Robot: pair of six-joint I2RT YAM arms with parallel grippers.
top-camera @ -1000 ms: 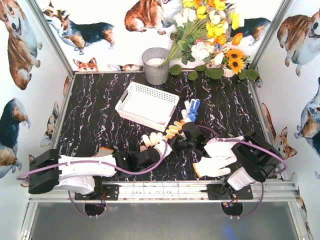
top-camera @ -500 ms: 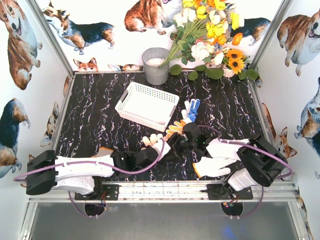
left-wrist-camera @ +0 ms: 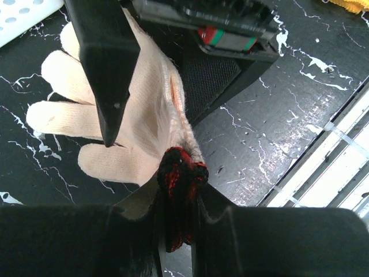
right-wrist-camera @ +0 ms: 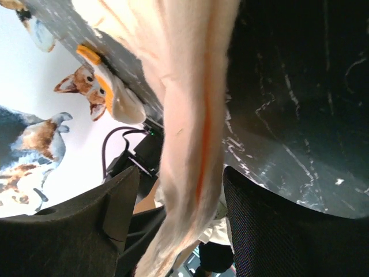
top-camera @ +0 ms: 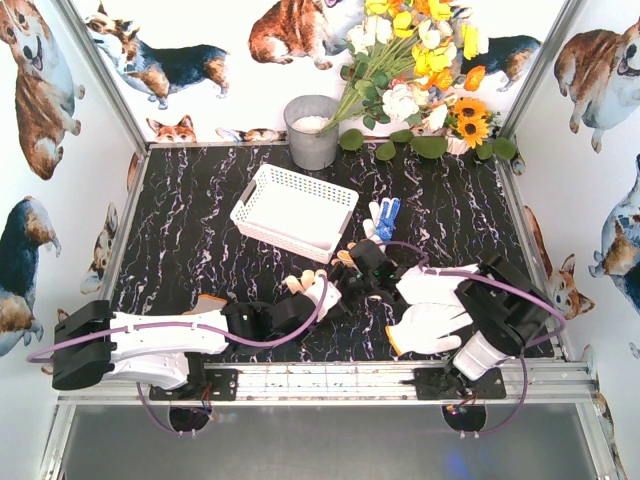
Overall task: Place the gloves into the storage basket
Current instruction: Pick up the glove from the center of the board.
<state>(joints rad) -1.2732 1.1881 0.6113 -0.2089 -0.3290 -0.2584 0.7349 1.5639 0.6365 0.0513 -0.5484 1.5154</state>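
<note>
The jaws of the left arm [top-camera: 170,340] are clamped shut on the red cuff [left-wrist-camera: 180,173] of a cream glove [left-wrist-camera: 135,109], which is held up off the black marbled surface [top-camera: 190,220] at the near middle. Its fingers splay to the far side, toward the storage basket [top-camera: 280,236]. The jaws of the right arm [top-camera: 500,320] stand apart astride the same glove. The left wrist view shows one black finger [left-wrist-camera: 106,69] across the glove's back, and the right wrist view shows the cream fabric [right-wrist-camera: 193,115] running loose between the two fingers. Just behind the right arm's wrist, the tips of a yellow-fingered glove [top-camera: 345,258] poke out, mostly hidden. A white glove with a blue palm [top-camera: 384,213] lies beside the basket's near right corner. Toward the near right edge a white glove with an orange cuff [top-camera: 430,330] rests flat, with another white glove [top-camera: 432,287] partly under the right arm just beyond it. An orange-yellow glove [top-camera: 207,299] peeks out behind the left arm. The white lattice basket sits angled, left of centre and farther back, apart from every glove in sight. A grey metal bucket [top-camera: 312,135] and a spray of flowers [top-camera: 420,70] stand against the far wall.
</note>
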